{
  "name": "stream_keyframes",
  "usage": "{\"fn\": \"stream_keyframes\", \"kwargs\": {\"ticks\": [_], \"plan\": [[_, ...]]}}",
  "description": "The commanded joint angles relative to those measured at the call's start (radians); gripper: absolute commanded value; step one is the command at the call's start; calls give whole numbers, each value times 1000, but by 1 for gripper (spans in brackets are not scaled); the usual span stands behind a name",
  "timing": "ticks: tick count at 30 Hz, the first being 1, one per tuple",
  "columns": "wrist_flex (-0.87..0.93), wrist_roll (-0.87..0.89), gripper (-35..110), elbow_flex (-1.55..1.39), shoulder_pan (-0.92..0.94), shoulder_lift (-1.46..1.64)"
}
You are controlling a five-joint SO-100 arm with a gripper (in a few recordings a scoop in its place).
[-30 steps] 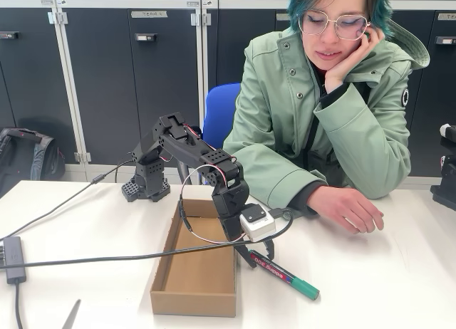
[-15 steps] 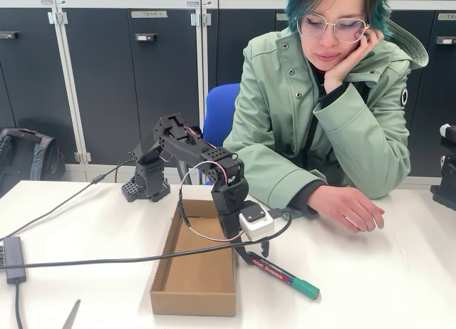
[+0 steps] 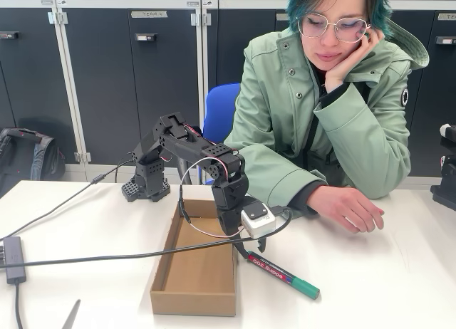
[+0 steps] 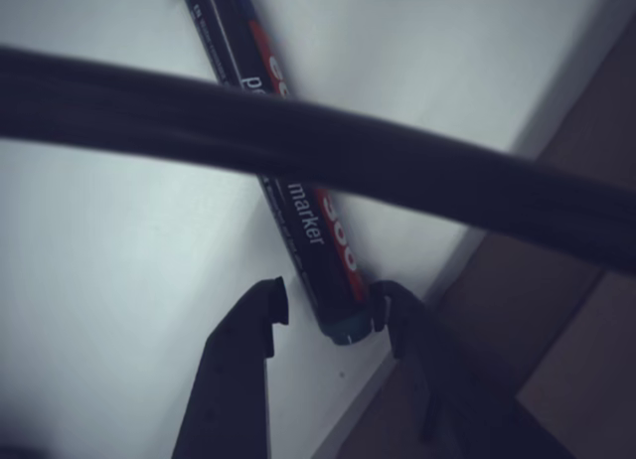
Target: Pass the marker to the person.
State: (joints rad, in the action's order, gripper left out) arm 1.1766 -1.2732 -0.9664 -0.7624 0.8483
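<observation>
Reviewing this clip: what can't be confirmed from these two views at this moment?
- Wrist view: a thick black cable crosses the dark red marker with white lettering, hiding its middle; the top edge cuts off its far end.
- Wrist view: whether the black pincer fingertips touch the barrel is unclear.
- Fixed view: the white camera block partly hides the pincer.
- Fixed view: the open brown cardboard box is partly hidden by the arm.

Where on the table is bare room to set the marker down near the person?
Bare tabletop lies right of the marker, in front of the person's resting hand. It is crowded left of it: gripper, cardboard box and black cable.
</observation>
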Motion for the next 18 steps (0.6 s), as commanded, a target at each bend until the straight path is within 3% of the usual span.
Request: {"fn": "stream_keyframes", "kwargs": {"ticks": [1,10,18], "plan": [[-87,-35,17,-12,49,-23],[-249,-86,15,-3,84,-60],[-258,-118,11,0,97,-67]]}}
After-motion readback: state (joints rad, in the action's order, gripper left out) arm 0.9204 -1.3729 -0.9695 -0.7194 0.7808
